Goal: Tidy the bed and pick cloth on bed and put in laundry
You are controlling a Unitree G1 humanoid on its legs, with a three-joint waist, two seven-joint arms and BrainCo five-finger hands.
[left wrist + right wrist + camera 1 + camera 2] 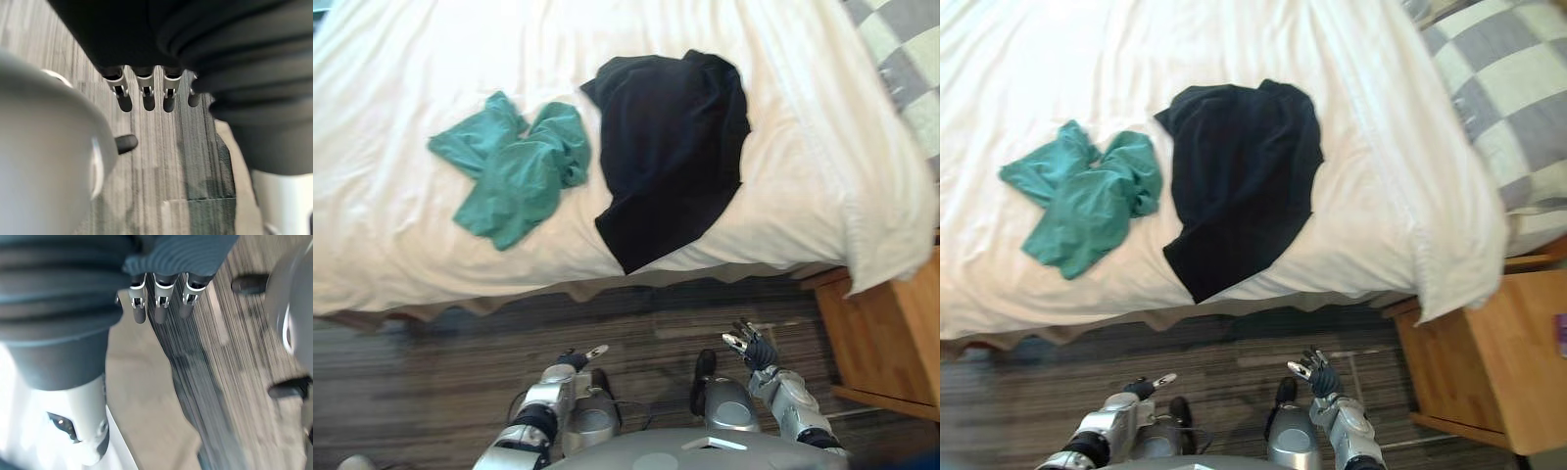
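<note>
Left hand (578, 358) fingers (145, 93) straight, released, empty; right hand (751, 348) fingers (161, 308) loose, empty; both above striped floor (431, 372); ahead of fingers, black cloth (671, 147) just beside green cloth (514, 171) on white bed (401, 245); wooden cabinet (891, 333) right of right fingers.

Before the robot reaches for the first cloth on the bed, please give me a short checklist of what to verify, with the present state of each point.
1. Left hand empty, fingers relaxed: ok.
2. Right hand empty, fingers relaxed: ok.
3. Green cloth and black cloth lie uncovered, side by side on the bed: ok.
4. Hands raised to bed height: not ok, both hang low over the floor in front of the bed.
5. Right hand apart from the wooden nightstand: ok.
6. Place where the laundry goes: cannot tell.
</note>
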